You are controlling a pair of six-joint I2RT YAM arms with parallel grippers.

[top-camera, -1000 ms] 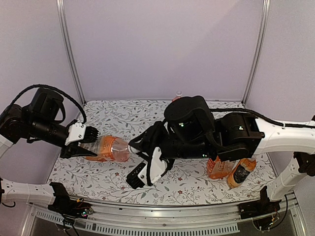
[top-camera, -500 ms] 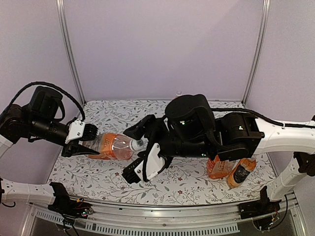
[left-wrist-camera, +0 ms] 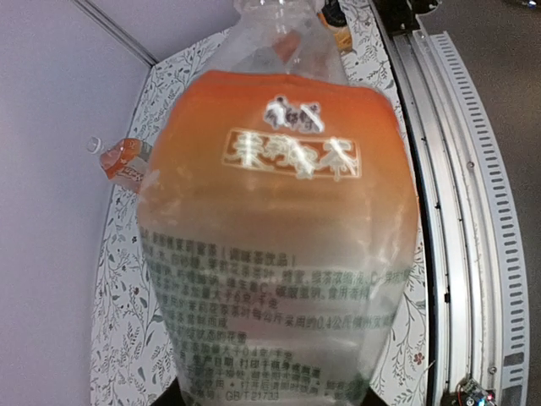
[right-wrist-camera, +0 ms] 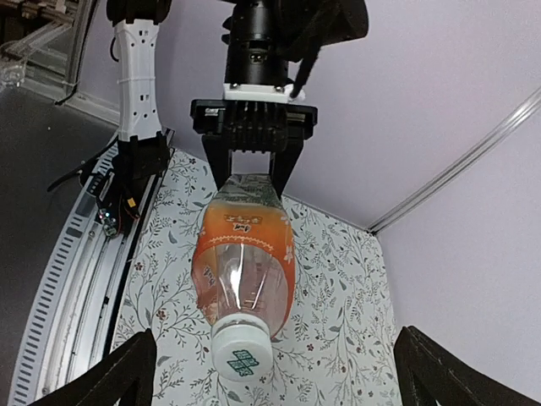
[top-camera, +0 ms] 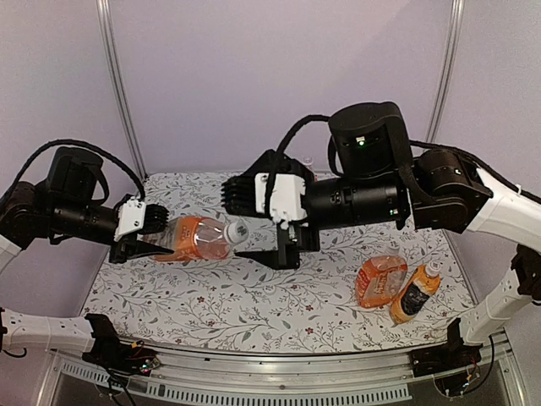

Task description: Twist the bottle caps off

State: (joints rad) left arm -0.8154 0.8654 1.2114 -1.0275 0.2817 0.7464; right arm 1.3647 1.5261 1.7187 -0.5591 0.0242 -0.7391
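Observation:
My left gripper (top-camera: 150,237) is shut on the base of a clear bottle (top-camera: 193,238) with an orange label and holds it level above the table, neck pointing right. Its white cap (top-camera: 236,231) sits on the neck. In the right wrist view the cap (right-wrist-camera: 241,356) faces the camera, with the bottle (right-wrist-camera: 245,249) behind it. My right gripper (top-camera: 260,225) stands wide open just right of the cap, its fingers apart from it on either side. In the left wrist view the bottle (left-wrist-camera: 279,245) fills the frame and hides the jaws.
Two more bottles lie at the right front: an orange one (top-camera: 380,281) and a dark-labelled one (top-camera: 413,297) with a white cap (top-camera: 433,267). Another bottle (left-wrist-camera: 124,162) lies by the back wall. A metal rail (top-camera: 254,372) runs along the near edge.
My right gripper has opened off the cap and drawn back to the right and upward. The left gripper has raised the bottle slightly; the cap is still on the neck.

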